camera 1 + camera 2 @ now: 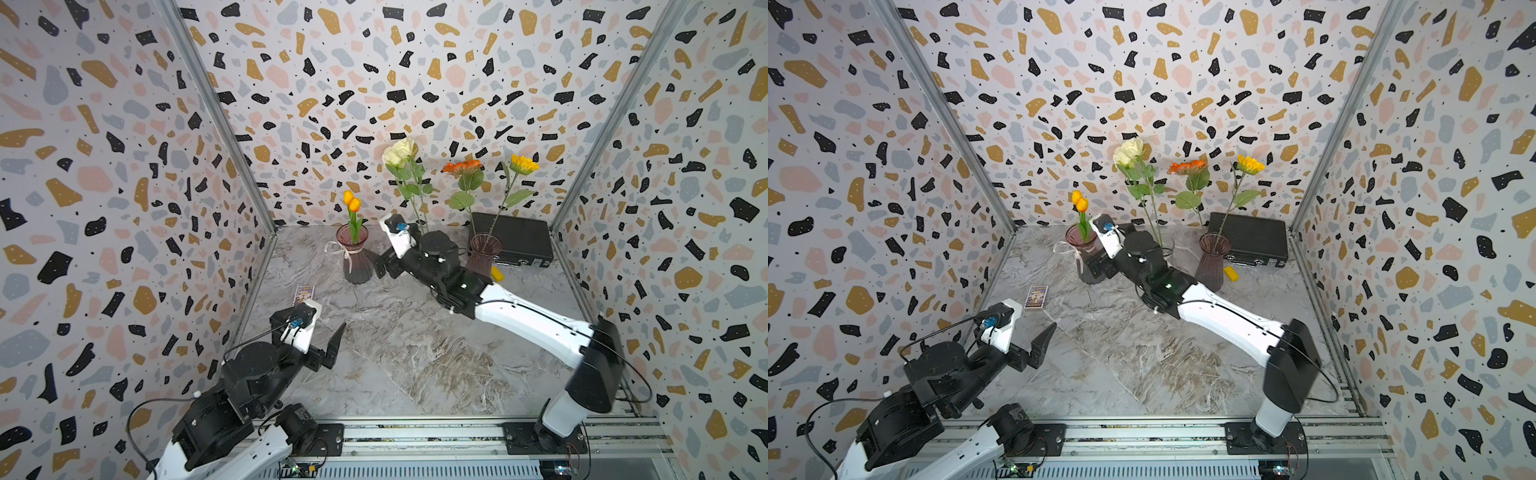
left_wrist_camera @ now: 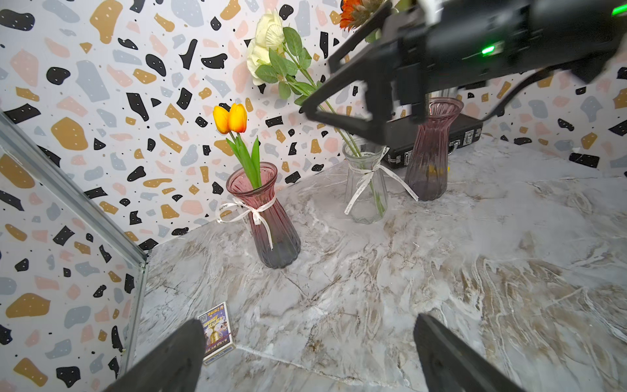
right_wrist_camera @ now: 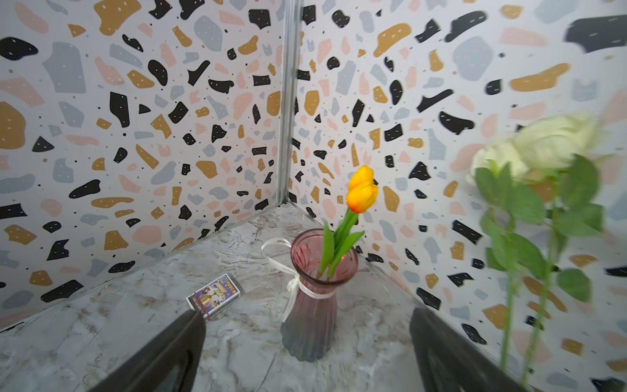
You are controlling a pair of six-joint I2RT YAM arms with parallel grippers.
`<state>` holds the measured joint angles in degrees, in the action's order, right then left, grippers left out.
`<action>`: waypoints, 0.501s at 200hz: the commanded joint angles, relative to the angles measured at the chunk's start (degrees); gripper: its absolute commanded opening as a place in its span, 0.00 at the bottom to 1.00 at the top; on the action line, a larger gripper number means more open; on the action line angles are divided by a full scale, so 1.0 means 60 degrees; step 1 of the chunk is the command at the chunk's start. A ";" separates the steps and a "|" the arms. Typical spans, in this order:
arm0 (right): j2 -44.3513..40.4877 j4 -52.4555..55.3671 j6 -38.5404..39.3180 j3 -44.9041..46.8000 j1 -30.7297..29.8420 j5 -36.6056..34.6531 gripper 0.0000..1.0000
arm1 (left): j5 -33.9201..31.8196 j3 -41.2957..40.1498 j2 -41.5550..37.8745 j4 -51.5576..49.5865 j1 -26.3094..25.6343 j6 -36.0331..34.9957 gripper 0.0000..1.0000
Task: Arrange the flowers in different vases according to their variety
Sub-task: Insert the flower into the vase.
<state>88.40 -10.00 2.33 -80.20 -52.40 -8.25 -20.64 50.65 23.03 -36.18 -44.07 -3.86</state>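
Note:
Two orange tulips (image 1: 352,201) stand in the pink ribboned vase (image 1: 355,257). Two cream roses (image 1: 398,151) stand in the clear vase (image 2: 364,190), which my right arm mostly hides in both top views. The orange daisy (image 1: 459,167) and the yellow daisy (image 1: 523,164) share the purple vase (image 1: 482,253). My right gripper (image 3: 307,322) is open and empty, high between the pink and clear vases, with the rose stems (image 3: 509,305) just outside one finger. Near the front left, my left gripper (image 2: 307,339) hangs open and empty above the table.
A small printed card box (image 1: 304,294) lies by the left wall. A black flat case (image 1: 515,239) stands at the back right, with a yellow block (image 1: 497,274) in front of it. Patterned walls close in three sides.

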 commanded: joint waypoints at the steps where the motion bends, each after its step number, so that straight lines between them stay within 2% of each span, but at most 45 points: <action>1: -0.2301 0.0883 0.0371 0.1579 0.0092 -0.1939 1.00 | -0.0544 -0.0033 0.0130 0.1453 -0.0026 -0.0092 0.99; 33: -0.5063 0.2997 0.0722 0.3392 0.0150 -0.5143 1.00 | -0.1450 -0.0998 -0.0143 0.2724 -0.0029 -0.0164 1.00; 47: -0.6016 0.3704 0.0712 0.4134 0.0320 -0.6073 1.00 | -0.2106 -0.1563 -0.0165 0.3332 -0.0025 -0.0157 1.00; 66: -0.7220 0.4192 0.0702 0.5205 0.0820 -0.6369 1.00 | -0.3094 -0.2269 0.0095 0.4152 -0.0019 -0.0212 1.00; 100: -0.8777 0.3779 0.0318 0.7001 0.2188 -0.6584 1.00 | -0.5590 -0.4241 0.1508 0.8349 0.0080 -0.1429 1.00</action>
<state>40.16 11.46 5.34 -43.42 -43.79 -42.26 -40.51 31.79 26.83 -8.58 -44.05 -6.52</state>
